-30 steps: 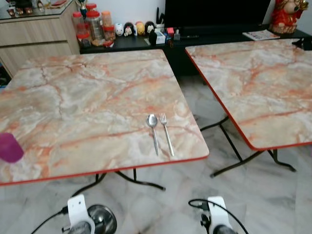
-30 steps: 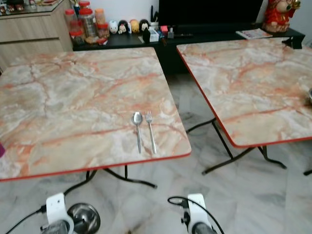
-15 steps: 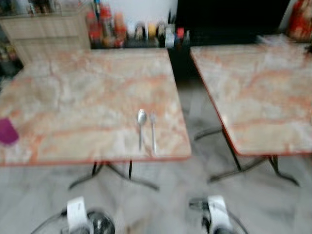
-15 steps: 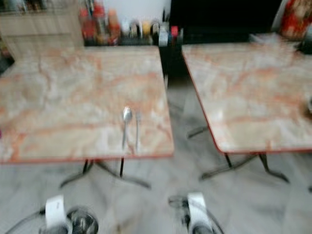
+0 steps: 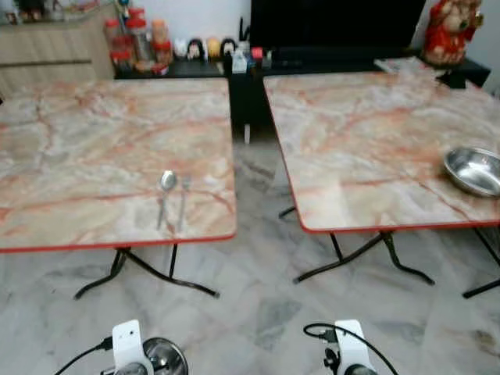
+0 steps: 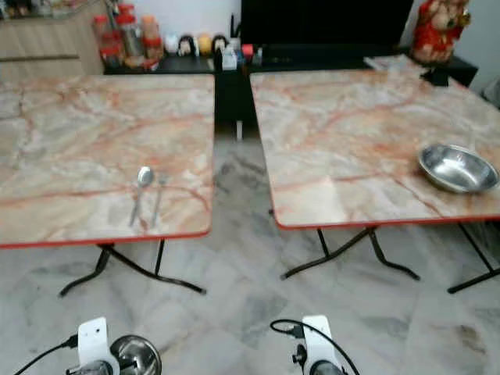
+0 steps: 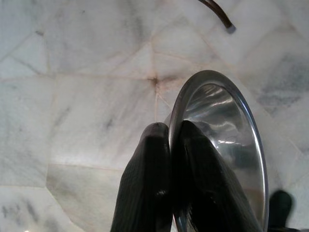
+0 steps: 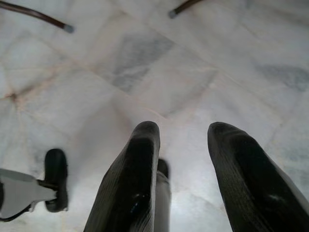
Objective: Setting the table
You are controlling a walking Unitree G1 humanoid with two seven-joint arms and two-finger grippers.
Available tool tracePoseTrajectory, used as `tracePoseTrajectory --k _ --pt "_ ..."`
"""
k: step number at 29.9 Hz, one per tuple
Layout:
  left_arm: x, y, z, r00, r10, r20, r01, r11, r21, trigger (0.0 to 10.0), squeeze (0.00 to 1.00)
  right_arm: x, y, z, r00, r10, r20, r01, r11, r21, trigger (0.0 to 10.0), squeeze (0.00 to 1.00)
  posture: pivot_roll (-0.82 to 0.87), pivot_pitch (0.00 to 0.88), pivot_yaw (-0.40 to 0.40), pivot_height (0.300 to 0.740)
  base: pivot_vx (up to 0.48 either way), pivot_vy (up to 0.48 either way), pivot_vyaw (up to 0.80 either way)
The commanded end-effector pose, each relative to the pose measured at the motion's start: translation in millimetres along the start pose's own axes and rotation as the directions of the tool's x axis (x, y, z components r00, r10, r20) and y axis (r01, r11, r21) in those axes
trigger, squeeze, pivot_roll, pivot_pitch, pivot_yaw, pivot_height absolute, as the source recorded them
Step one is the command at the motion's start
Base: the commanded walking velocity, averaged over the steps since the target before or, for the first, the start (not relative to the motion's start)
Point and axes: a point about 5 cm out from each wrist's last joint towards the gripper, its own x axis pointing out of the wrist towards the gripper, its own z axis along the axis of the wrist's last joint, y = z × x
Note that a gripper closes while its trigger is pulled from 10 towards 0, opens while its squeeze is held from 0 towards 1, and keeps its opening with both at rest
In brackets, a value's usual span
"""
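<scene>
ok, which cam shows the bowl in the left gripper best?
Left wrist view: the held bowl sits close up, its rim pinched in the left gripper. The eye views catch just part of it at the bottom edge, beside the arm.

The robot's head has swung to its right, so everything sits further left in view than a second ago. The spoon (image 5: 166,191) and fork (image 5: 183,197) lie unmoved on the left worktop (image 5: 78,148). The right worktop (image 5: 367,141) now shows much more fully, bringing a steel bowl (image 5: 474,170) into view on the right. The purple cup has slipped out of view on the left.
</scene>
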Motion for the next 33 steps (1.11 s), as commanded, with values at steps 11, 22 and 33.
tracePoseTrajectory --k 11,22,33 --pt "-1.2 -11.1 -3.2 0.999 -0.041 -0.002 0.041 0.999 -0.004 10.0 0.0 -0.8 -6.7 -2.1 1.0 -0.011 -0.005 0.011 1.0 -0.004 10.0 0.0 -0.07 0.0 0.024 0.732 0.0 -0.43 0.0" --pt "-1.5 -12.4 -3.8 0.999 -0.051 0.003 0.051 0.999 0.0 10.0 0.0 -0.6 -4.6 -1.7 1.0 -0.003 -0.004 0.003 1.0 -0.014 10.0 0.0 -0.07 0.0 0.026 0.732 0.0 -0.427 0.0" --pt "-2.5 -12.4 -4.8 0.997 -0.071 0.034 0.073 0.997 -0.039 10.0 0.0 -0.9 -4.5 -3.2 1.0 0.002 -0.008 -0.002 1.0 -0.023 10.0 0.0 -0.06 0.0 0.019 0.732 0.024 -0.188 0.0"
